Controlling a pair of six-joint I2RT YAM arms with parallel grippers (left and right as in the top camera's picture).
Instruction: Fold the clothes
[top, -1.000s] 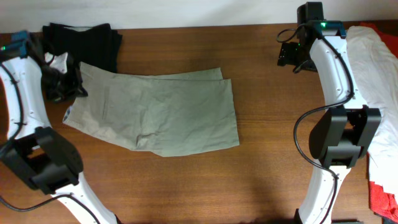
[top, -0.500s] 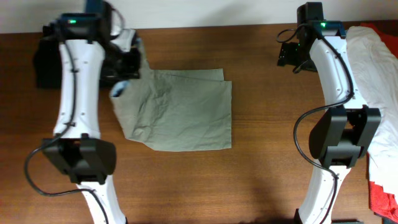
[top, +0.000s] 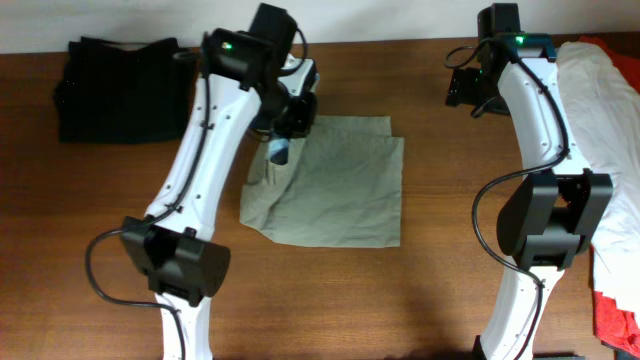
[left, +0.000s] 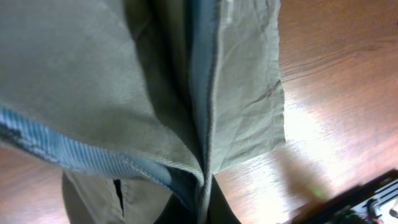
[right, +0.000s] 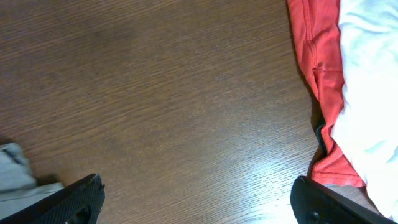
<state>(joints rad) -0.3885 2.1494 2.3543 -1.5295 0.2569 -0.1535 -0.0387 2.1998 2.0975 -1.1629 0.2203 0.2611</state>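
The pale khaki trousers (top: 340, 190) lie partly folded in the middle of the wooden table. My left gripper (top: 284, 138) is shut on their waistband end and holds it lifted above the left part of the garment. In the left wrist view the khaki cloth (left: 124, 74) hangs from the jaws at the bottom edge (left: 202, 214), its blue-grey inner waistband showing. My right gripper (top: 470, 92) is open and empty over bare table at the back right; its two fingertips (right: 196, 202) show wide apart above the wood.
A black garment (top: 120, 85) lies at the back left corner. White cloth (top: 605, 110) and red cloth (top: 615, 310) lie along the right edge; both also show in the right wrist view, the red (right: 320, 62) beside the white (right: 373, 74).
My left gripper has carried the trousers' waistband end from the far left across to the right, over the garment. The whole garment has shifted right. The right arm has not moved.
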